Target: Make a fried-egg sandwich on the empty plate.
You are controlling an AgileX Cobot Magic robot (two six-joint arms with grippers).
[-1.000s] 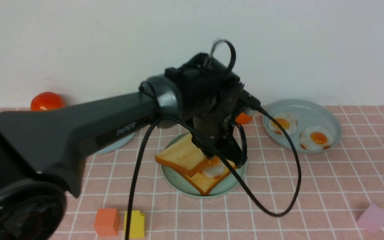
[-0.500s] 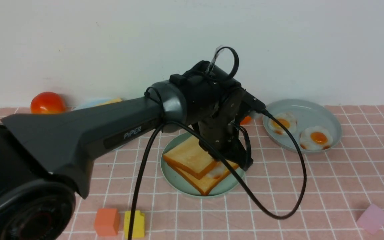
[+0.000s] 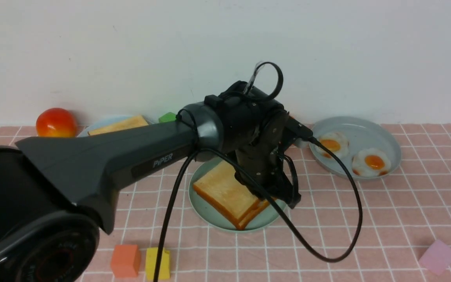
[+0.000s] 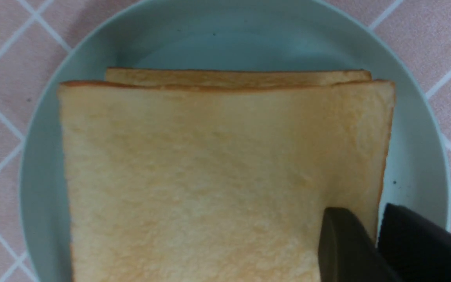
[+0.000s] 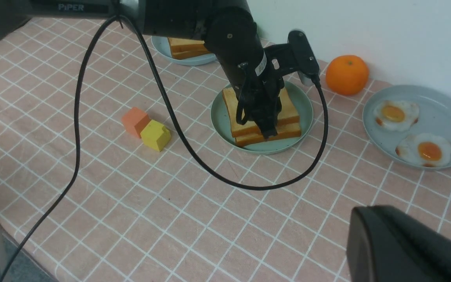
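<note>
The fried-egg sandwich (image 3: 225, 192) lies on the mint-green plate (image 3: 210, 213). Its top toast slice (image 4: 210, 176) sits almost square on the lower slice. No egg shows between them. My left gripper (image 3: 290, 200) is low at the sandwich's right edge. In the left wrist view my left gripper (image 4: 366, 213) has its jaws slightly parted. One finger is over the top slice, the other is past its edge above the plate (image 4: 413, 156). My right gripper (image 5: 362, 223) hangs shut and empty over bare cloth, nearer than the plate (image 5: 303, 129).
A grey-blue dish (image 3: 356, 123) at the right holds two fried eggs (image 3: 372, 161). A pale blue plate with plain toast (image 3: 119, 124) is at the back left, beside a red ball (image 3: 56, 121) and a green block (image 3: 167, 116). Orange (image 3: 125, 260), yellow (image 3: 159, 263) and pink (image 3: 437, 256) blocks lie near. An orange (image 5: 347, 74) is by the wall.
The top slice came down from its tilt and slid over the lower slice, covering the egg. My left gripper's jaws parted and the arm shifted slightly right.
</note>
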